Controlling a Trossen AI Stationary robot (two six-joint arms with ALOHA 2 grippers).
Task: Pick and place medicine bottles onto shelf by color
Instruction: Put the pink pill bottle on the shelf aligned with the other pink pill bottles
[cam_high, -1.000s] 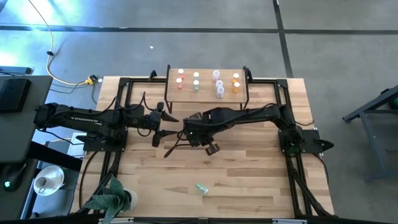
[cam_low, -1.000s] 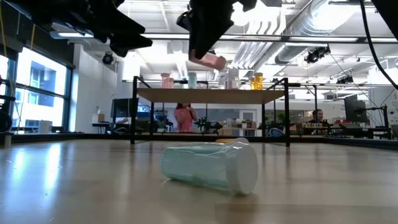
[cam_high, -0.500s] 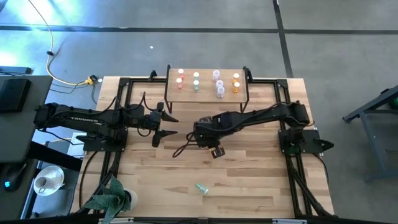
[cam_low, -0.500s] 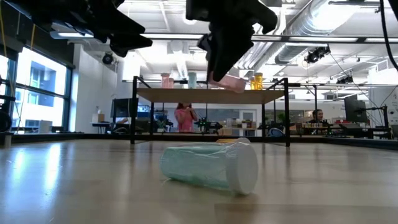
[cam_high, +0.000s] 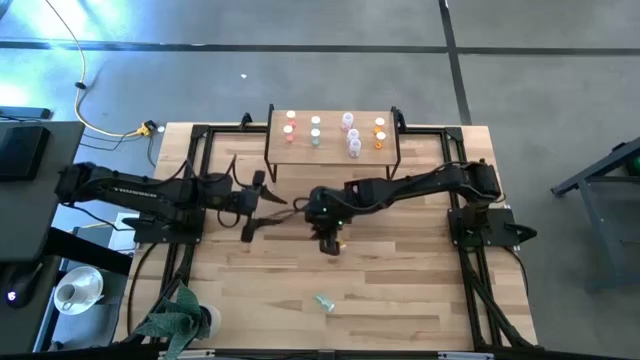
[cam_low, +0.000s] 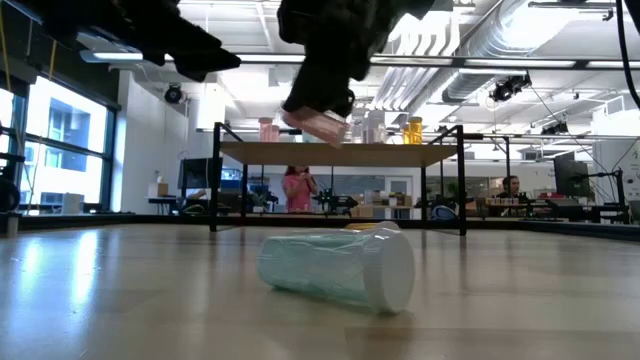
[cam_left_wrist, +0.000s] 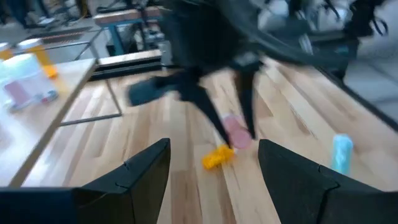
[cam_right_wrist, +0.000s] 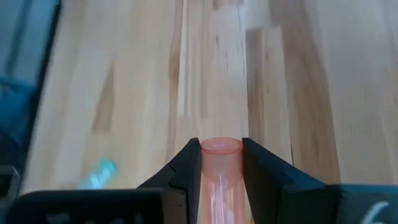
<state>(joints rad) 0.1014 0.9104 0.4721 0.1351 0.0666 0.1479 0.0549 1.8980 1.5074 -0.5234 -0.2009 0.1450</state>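
My right gripper (cam_high: 330, 243) hangs over the middle of the table, shut on a pink-red bottle (cam_right_wrist: 221, 177), which also shows in the low view (cam_low: 318, 122). My left gripper (cam_high: 262, 208) is open and empty, left of the right gripper; its fingers stand apart in its wrist view (cam_left_wrist: 211, 180). A pale green bottle (cam_high: 324, 301) lies on its side on the tabletop near the front edge, and shows large in the low view (cam_low: 335, 268). The shelf (cam_high: 375, 155) stands at the far edge with several bottles upright on it. My right gripper pinches the pink-red bottle's body (cam_right_wrist: 219, 165) between its two fingers. The fingers come from above, pointing down, and the bottle lies along them. Its pink end (cam_right_wrist: 221, 147) sticks out a little past the fingertips. The bottle is tilted and lifted clear of the table.
Black frame rails (cam_high: 196, 170) run along the table's left and right sides. A potted plant (cam_high: 180, 320) stands at the near left corner. A small yellow thing (cam_left_wrist: 217, 157) lies on the wood below the right gripper. Bare wood lies between the shelf and the green bottle.
My right gripper, with the pink-red bottle, has gone a little toward the table's right edge and then back toward the left, turning as it went. The bottle has come lower and stays clear of the table. The green bottle has not moved.
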